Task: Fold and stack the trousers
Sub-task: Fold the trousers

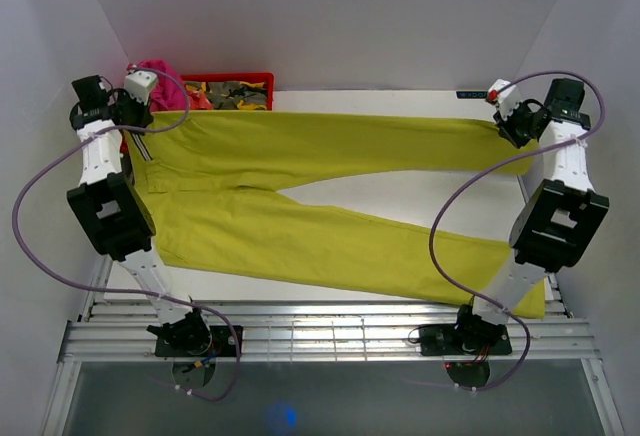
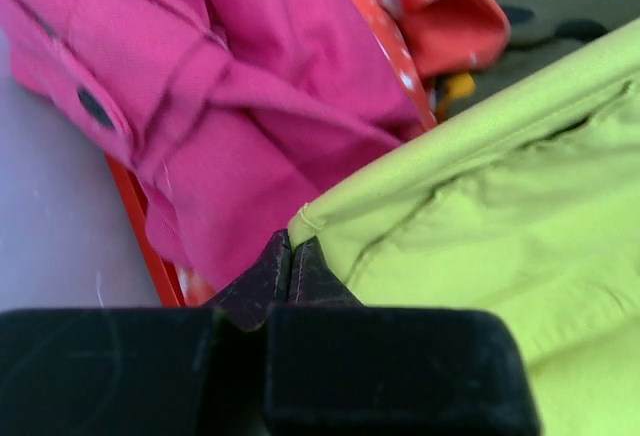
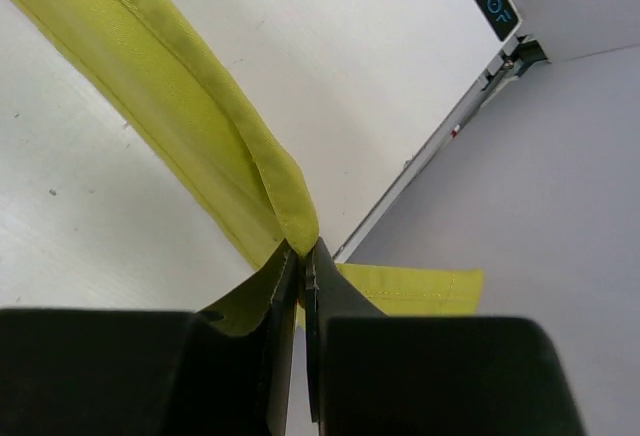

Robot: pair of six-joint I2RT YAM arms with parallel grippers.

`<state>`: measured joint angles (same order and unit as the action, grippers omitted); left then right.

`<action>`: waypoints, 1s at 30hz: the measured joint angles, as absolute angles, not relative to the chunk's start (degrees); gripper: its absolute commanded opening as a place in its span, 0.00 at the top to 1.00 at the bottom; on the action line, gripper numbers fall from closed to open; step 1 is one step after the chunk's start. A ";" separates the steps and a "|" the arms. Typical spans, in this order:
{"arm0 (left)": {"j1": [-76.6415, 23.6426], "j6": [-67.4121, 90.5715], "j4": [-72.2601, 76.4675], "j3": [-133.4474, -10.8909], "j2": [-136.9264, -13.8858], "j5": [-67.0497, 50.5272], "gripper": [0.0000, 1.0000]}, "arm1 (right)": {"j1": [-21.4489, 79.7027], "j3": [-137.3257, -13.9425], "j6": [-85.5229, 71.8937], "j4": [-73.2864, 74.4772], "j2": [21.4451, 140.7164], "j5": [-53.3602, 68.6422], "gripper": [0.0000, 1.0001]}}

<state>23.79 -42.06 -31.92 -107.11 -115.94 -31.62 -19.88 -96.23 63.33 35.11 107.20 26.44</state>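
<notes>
Overhead camera looks down; 2 close wrist cameras share trousers.

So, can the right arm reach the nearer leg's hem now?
Probably not yet: the right gripper is shut on the trousers' far hem. Once released, likely yes; the near hem lies beside its arm.
</notes>
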 measured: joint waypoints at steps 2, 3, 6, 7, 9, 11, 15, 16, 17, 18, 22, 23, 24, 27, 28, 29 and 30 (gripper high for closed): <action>25.12 -42.28 -28.75 -98.87 -110.32 -32.86 1.00 | -21.21 -90.74 64.42 34.57 100.92 27.44 0.92; 26.11 -42.61 -27.99 -94.83 -106.98 -33.89 1.00 | -22.11 -88.47 65.19 34.11 97.97 28.08 0.92; 29.12 -45.58 -26.22 -83.96 -97.01 -36.64 1.00 | -25.41 -81.89 68.03 32.86 89.25 31.22 0.92; 29.98 -47.27 -25.89 -80.68 -93.56 -37.45 1.00 | -26.63 -79.50 69.45 32.12 86.50 32.21 0.92; 31.62 -51.40 -25.61 -74.65 -87.22 -39.03 1.00 | -29.10 -74.65 72.71 31.81 81.91 33.78 0.92; 33.17 -55.96 -26.17 -69.71 -82.24 -40.23 1.00 | -31.81 -68.66 78.08 31.83 77.45 34.79 0.92; 36.95 -66.35 -30.57 -60.86 -76.51 -41.39 1.00 | -35.66 -56.77 89.08 33.61 72.20 34.70 0.92; 37.93 -68.71 -32.08 -59.27 -76.34 -41.39 1.00 | -36.47 -54.24 91.33 34.24 71.59 34.57 0.92; 38.98 -70.94 -33.87 -57.84 -76.40 -41.32 1.00 | -37.30 -52.21 93.45 34.92 71.22 34.48 0.92; 40.03 -73.19 -35.79 -56.58 -76.53 -41.19 1.00 | -38.13 -50.48 95.44 35.38 70.83 34.44 0.92; 44.66 -81.91 -43.22 -52.93 -76.64 -40.29 1.00 | -41.19 -46.52 102.83 38.44 68.93 34.30 0.92; 45.47 -83.35 -44.40 -52.51 -76.75 -39.92 1.00 | -41.80 -45.63 104.49 39.03 68.34 34.20 0.92; 46.39 -84.86 -45.52 -52.12 -76.99 -39.42 1.00 | -42.35 -44.69 105.82 39.18 67.75 34.20 0.92; 47.70 -87.61 -46.96 -51.11 -78.78 -37.19 1.00 | -43.68 -40.80 109.51 39.99 65.98 33.12 0.92; 47.77 -87.96 -47.00 -50.85 -79.35 -36.53 1.00 | -43.97 -39.35 110.39 40.12 65.56 32.56 0.92; 47.83 -88.07 -46.81 -50.48 -80.09 -35.90 1.00 | -44.21 -38.20 111.07 40.14 65.28 32.03 0.92; 47.86 -88.07 -46.70 -50.26 -80.79 -35.38 1.00 | -44.29 -37.26 111.57 40.18 65.08 31.57 0.92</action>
<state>47.86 -88.07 -46.70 -50.26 -80.79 -35.38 -44.29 -37.26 111.57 40.18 65.08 31.57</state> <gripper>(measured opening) 0.009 0.084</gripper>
